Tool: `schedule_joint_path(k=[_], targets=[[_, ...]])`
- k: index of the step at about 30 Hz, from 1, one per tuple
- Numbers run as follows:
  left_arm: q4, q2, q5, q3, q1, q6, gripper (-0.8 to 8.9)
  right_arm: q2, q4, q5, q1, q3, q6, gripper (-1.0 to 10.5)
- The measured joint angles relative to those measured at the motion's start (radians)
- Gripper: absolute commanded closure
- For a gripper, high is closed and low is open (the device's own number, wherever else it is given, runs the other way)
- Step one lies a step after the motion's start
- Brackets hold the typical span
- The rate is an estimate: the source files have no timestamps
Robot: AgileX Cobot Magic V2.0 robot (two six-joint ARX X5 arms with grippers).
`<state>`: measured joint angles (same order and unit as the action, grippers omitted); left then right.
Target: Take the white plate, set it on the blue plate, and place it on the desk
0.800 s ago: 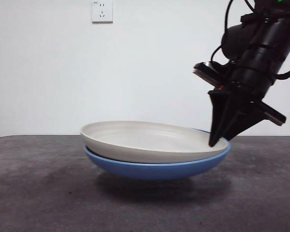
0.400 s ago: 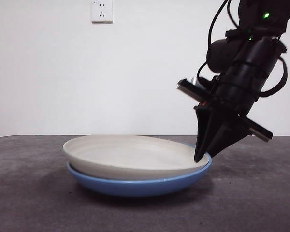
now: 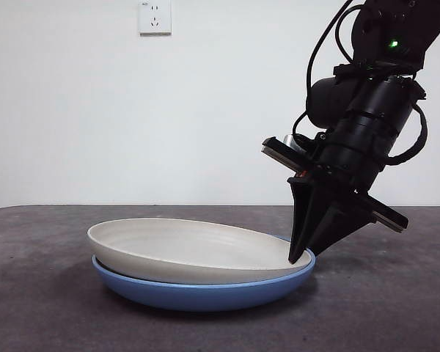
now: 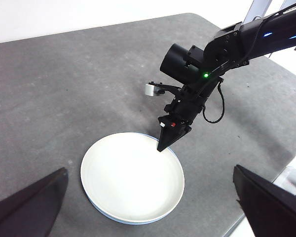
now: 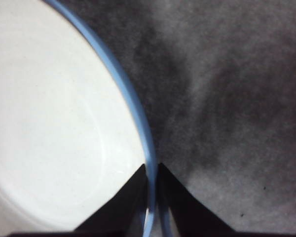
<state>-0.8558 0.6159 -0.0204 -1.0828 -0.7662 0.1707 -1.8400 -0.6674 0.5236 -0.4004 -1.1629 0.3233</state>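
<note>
we see the white plate (image 3: pixel 183 248) as matt, cream ceramic-looking ware with faint concentric rings on its inner face. the blue plate (image 3: pixel 198 293) under it looks glossy and smooth, with a soft sheen along its rim. the desk (image 3: pixel 51 308) is dark grey, mottled and matt, like rough concrete. the right gripper (image 3: pixel 301 253) has matt black jaws that look like plastic.

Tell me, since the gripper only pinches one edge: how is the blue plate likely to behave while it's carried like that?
The blue plate looks glossy, so the right gripper, shut on its rim beside the white plate, may slip. It looks stiff and probably breakable. Held at one edge with that plate nested inside, it likely sags away from the grip.
</note>
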Motion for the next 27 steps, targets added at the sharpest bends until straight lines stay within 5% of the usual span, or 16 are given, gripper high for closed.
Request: schedule_joint_path(k=[14, 27], targets=[[0.0, 0.0, -0.001, 0.0, 0.0, 0.0, 1.87, 0.048, -0.005, -0.03, 0.036, -0.002, 0.0, 6.1], [0.0, 0.0, -0.002, 0.0, 0.0, 0.0, 1.87, 0.441, -0.214, -0.167, 0.113, -0.002, -0.091, 4.2]])
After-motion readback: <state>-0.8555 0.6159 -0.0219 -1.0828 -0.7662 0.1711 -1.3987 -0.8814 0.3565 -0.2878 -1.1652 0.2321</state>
